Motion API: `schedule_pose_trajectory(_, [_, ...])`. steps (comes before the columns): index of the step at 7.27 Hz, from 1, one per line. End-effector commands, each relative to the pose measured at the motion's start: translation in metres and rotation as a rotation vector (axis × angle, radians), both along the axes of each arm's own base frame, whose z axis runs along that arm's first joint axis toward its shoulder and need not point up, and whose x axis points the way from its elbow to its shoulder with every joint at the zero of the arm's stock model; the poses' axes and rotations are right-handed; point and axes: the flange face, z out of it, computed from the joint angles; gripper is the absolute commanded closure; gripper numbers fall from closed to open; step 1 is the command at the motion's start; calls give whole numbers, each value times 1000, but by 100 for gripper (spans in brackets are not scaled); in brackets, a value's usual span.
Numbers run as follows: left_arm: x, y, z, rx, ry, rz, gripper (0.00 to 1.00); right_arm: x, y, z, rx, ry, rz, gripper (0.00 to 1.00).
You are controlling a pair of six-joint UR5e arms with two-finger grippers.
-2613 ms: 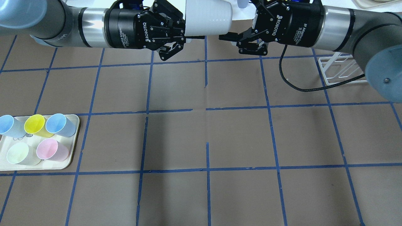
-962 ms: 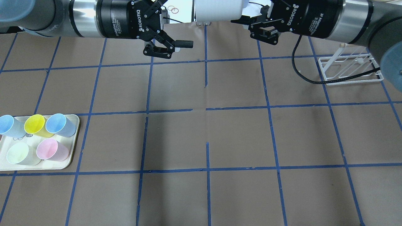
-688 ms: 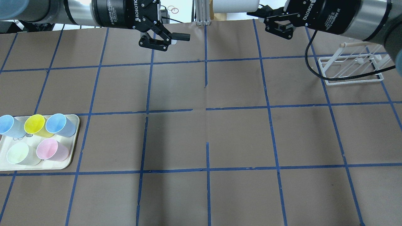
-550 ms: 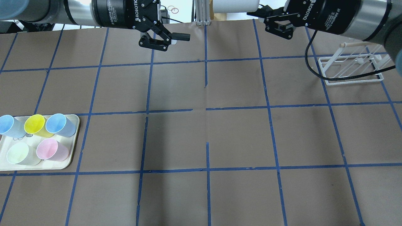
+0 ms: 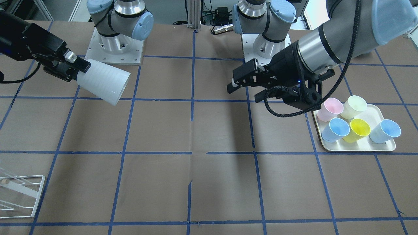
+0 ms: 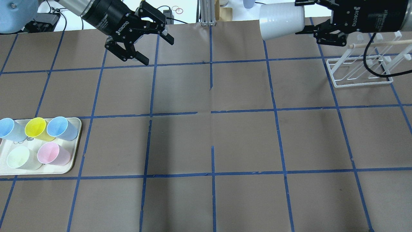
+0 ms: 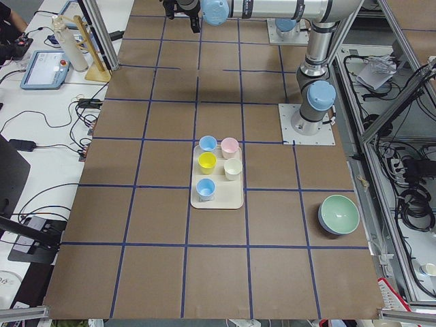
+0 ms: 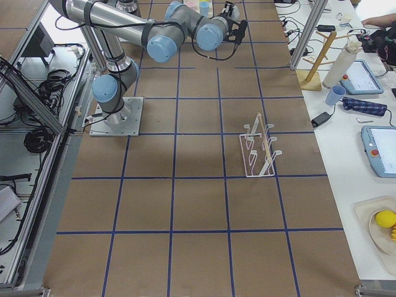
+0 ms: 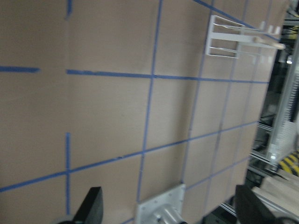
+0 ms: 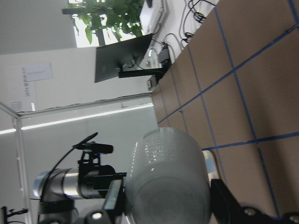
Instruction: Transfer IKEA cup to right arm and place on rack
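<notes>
The pale grey IKEA cup (image 6: 279, 20) lies on its side in the air, held at its base by my right gripper (image 6: 302, 18), which is shut on it. Its mouth points toward the table's middle. In the front view the cup (image 5: 104, 82) hangs from the right gripper (image 5: 75, 71) at the left. It shows at the lower middle of the right wrist view (image 10: 168, 183). The white wire rack (image 6: 360, 71) with wooden pegs stands just right of and below the right gripper. My left gripper (image 6: 158, 51) is open and empty, well left of the cup; it also shows in the front view (image 5: 245, 89).
A cream tray (image 6: 76, 141) at the left holds several coloured cups: two light blue, yellow, pink and cream. It also shows in the front view (image 5: 359, 148). The rack shows in the left wrist view (image 9: 233, 43). A green bowl (image 7: 339, 214) sits near the robot's left side.
The cup passed from the left gripper to the right one. The left gripper opened, drew back left and turned. The right gripper carried the cup right, toward the rack.
</notes>
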Motion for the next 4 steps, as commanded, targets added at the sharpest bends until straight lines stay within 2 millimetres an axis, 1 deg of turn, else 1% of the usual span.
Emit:
schedule_pose_trajectory(1, [15, -3, 3, -99, -314, -29, 0, -23, 1, 0, -9, 375, 53, 100])
schedule_pose_trajectory(2, [13, 7, 6, -106, -403, -52, 0, -32, 0, -7, 20, 482, 67, 100])
schedule_pose_trajectory(3, [17, 11, 10, -109, -445, -41, 0, -39, -4, -15, 41, 537, 80, 100])
schedule_pose_trajectory(4, [21, 14, 5, -93, -481, -27, 0, -51, -6, -18, 14, 685, 104, 100])
